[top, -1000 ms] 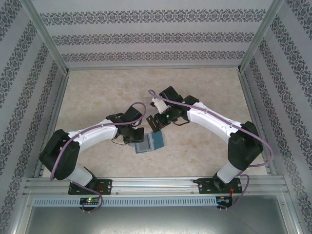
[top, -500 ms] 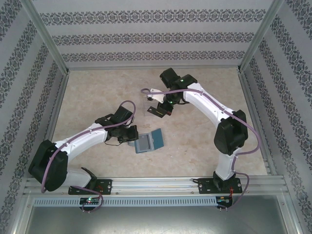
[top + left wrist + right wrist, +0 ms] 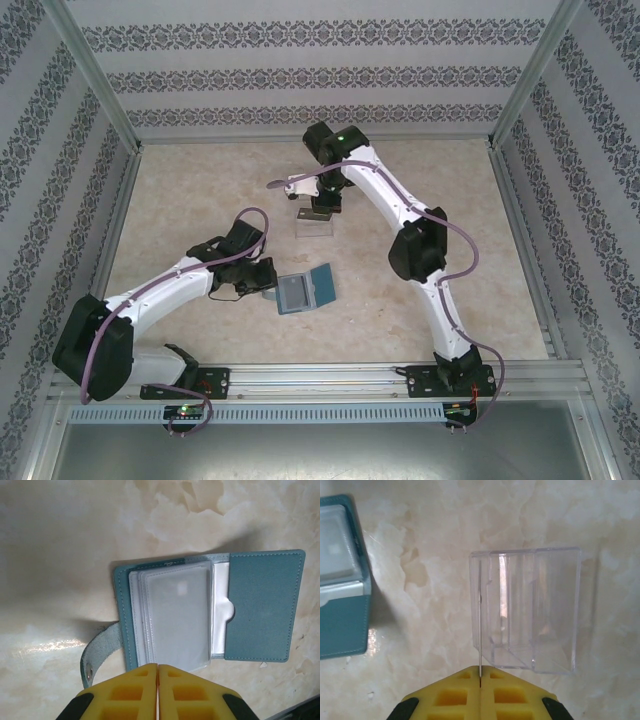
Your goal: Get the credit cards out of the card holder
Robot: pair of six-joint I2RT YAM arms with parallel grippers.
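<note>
Toward the near edge of the bench (image 3: 180, 190), roughly midway along it, the card holder (image 3: 260, 605) lies flat and spread open, clear sleeves up. Its strap (image 3: 100, 650) curls out beside the left fingers (image 3: 135, 690), which are clenched on nothing, right at the holder's edge. Farther in, around the bench's middle and well apart from the holder, the right fingers (image 3: 505, 692) are clamped on a thin credit card (image 3: 480, 620), seen edge-on at one wall of a clear plastic box (image 3: 545, 610). Bare bench runs out to the far and side edges.
</note>
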